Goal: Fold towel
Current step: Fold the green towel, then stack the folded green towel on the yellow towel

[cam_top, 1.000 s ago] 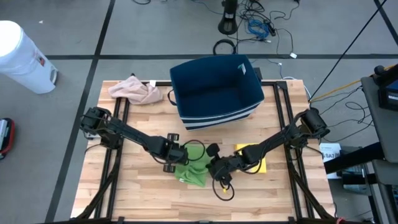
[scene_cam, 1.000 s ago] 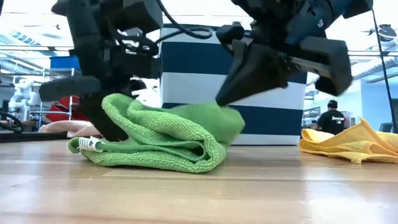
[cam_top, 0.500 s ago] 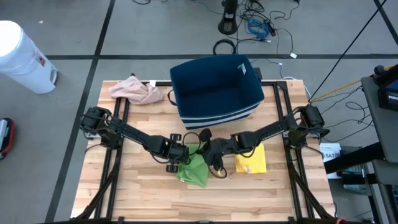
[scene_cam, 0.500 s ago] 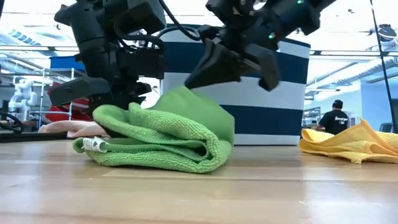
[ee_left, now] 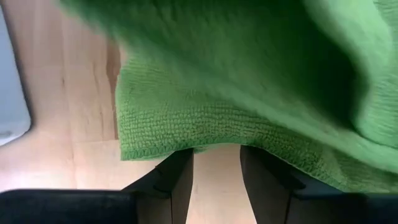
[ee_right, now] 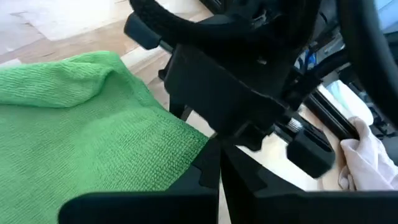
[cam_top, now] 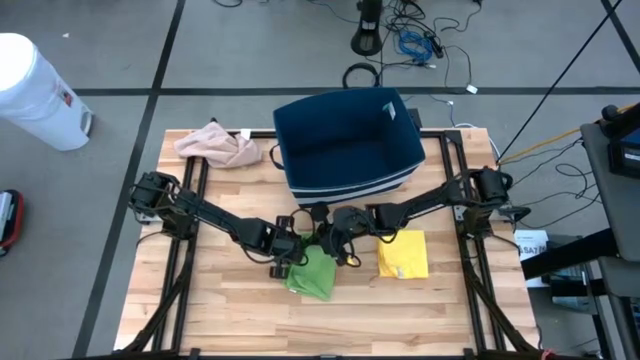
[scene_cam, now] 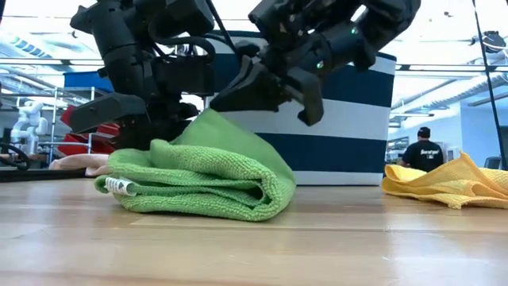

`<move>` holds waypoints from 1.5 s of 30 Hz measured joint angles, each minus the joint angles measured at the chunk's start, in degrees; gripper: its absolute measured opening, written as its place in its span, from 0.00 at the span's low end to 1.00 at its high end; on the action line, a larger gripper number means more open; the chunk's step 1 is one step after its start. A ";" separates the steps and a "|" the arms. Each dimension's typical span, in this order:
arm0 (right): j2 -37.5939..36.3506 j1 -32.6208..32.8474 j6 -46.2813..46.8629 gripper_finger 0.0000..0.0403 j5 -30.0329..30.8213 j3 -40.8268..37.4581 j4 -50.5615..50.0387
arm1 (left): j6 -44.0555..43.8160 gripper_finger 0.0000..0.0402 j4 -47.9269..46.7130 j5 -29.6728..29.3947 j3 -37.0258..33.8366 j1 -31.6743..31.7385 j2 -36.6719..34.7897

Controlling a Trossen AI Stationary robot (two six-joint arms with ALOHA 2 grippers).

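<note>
The green towel (cam_top: 314, 274) lies folded in several layers on the wooden table (cam_top: 220, 310), its rounded fold (scene_cam: 274, 187) toward the yellow cloth and a white tag (scene_cam: 119, 184) at its other end. My right gripper (cam_top: 322, 240) is shut at the raised peak of the top layer (scene_cam: 208, 117). At the towel's left side my left gripper (cam_top: 288, 256) slants steeply down. Its fingers stand open (ee_left: 216, 171) with bare table between them, and the lifted layer (ee_left: 249, 74) hangs over them. My right gripper pinches the top layer's corner (ee_right: 198, 138) at its fingertips, coming from the table's right and slanting down. That layer is drawn up into a peak while the rest of the towel lies on the table. My left gripper's fingertips (ee_left: 177, 168) meet the towel's hemmed edge (ee_left: 155, 149); whether they touch it, I cannot tell.
A dark blue bin (cam_top: 350, 145) stands just behind the arms. A yellow cloth (cam_top: 403, 255) lies to the towel's right, and a pink cloth (cam_top: 218, 146) lies at the far left corner. Bare table stretches along the near edge.
My right gripper has gone from the towel's near right side toward the far edge and a little left, staying shut. The towel's top layer has come with it, folded over toward my left gripper, so the towel lies narrower. My left gripper has tipped a little.
</note>
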 joint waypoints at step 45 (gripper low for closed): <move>6.22 1.48 18.75 0.33 2.24 0.00 -5.98 | -2.45 0.35 -2.04 -0.07 0.05 -0.13 -0.04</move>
